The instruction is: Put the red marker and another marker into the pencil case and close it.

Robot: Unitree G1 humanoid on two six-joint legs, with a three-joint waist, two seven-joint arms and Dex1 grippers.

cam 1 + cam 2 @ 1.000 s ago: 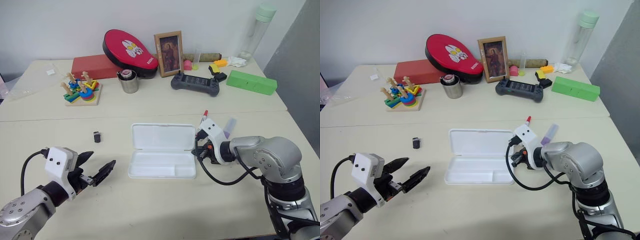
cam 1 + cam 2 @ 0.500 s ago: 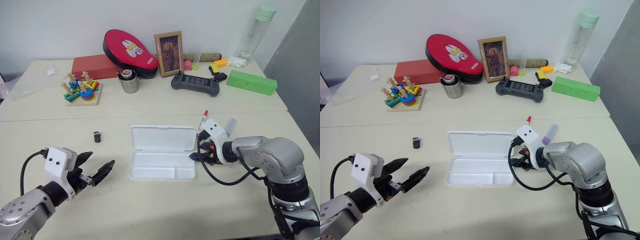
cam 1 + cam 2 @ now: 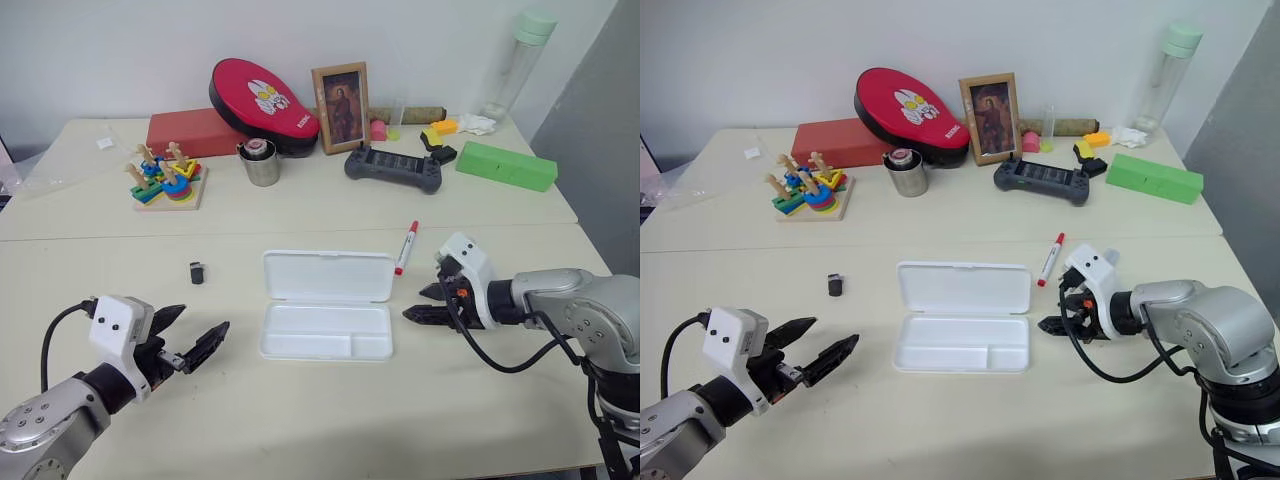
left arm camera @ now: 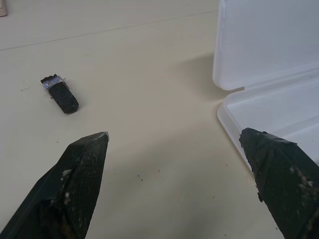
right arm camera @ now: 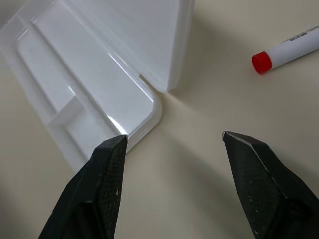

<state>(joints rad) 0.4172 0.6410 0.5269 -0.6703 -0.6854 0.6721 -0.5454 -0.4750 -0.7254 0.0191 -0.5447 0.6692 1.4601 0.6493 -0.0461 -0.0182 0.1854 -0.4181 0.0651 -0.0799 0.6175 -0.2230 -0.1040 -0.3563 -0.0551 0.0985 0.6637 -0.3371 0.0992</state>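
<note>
My left hand [image 3: 195, 347] hovers low over the desk [image 3: 300, 420] nearest me, fingers spread, holding nothing. My right hand [image 3: 428, 302] hangs just off the case's right end, fingers also spread and empty. Between them the case [image 3: 326, 303] lies open, its lid laid back flat and its tray empty. The red marker [image 3: 406, 247] lies on the desk just beside the lid's far right corner. A small black clip [image 3: 196, 272] lies left of the case. The lilac marker I cannot make out.
</note>
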